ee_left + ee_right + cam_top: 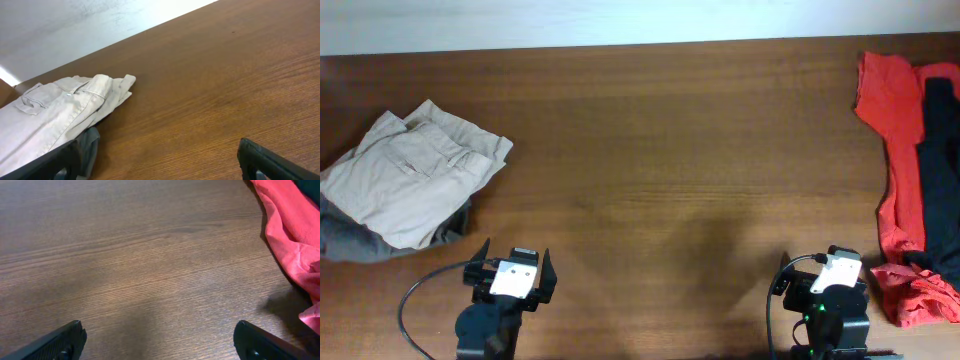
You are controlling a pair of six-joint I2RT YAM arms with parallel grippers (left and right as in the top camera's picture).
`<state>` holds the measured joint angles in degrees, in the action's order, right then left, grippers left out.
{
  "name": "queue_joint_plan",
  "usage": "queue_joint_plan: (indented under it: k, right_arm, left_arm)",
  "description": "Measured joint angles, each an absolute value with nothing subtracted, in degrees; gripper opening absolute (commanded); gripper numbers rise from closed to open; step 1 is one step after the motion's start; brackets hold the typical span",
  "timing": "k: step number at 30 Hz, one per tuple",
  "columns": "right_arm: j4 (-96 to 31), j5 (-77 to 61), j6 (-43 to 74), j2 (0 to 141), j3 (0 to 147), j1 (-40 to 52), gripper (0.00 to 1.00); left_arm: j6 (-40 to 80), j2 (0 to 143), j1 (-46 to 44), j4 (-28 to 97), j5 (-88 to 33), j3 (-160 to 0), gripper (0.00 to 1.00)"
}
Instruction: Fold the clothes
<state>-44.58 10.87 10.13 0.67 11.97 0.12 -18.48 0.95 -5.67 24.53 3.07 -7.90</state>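
The clothes, a black T-shirt (941,175), lie crumpled at the table's far right edge, among red garments and partly cut off by the frame. My right gripper (827,262) is at the front of the table, left of that pile and apart from it. In the right wrist view it (160,329) is open over bare wood, with nothing between the fingers. My left gripper (512,258) is at the front left. In the left wrist view it (160,152) is also open and holds nothing.
Red garments (892,140) lie beside and under the black shirt, and one red edge (292,225) shows in the right wrist view. Folded beige trousers (410,175) rest on a grey garment (355,242) at the left, close to my left fingertip (67,159). The wooden table (660,150) spans the view.
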Motion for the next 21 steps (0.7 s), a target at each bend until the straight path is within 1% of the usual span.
queue_joint_plan:
  k: [10,13,16,21]
  right_arm:
    - [-44.4,10.9,10.2,0.7,12.0,0.1,0.99]
    - [-37.9,10.0,10.5,0.7,11.9,0.1,0.99]
    - [-29.3,4.0,14.0,0.6,11.8,0.1,0.99]
    - [-25.6,-8.8,19.7,0.6,11.8,0.1,0.99]
  left_arm:
    - [-18.5,1.0,-5.7,24.5,3.1,-7.9,1.0]
    - [-18.5,1.0,-5.7,24.5,3.0,-7.9,1.0]
    - [-18.5,1.0,-5.7,24.4,3.1,-7.9,1.0]
    - [-18.5,1.0,-5.7,24.4,3.1,-7.9,1.0]
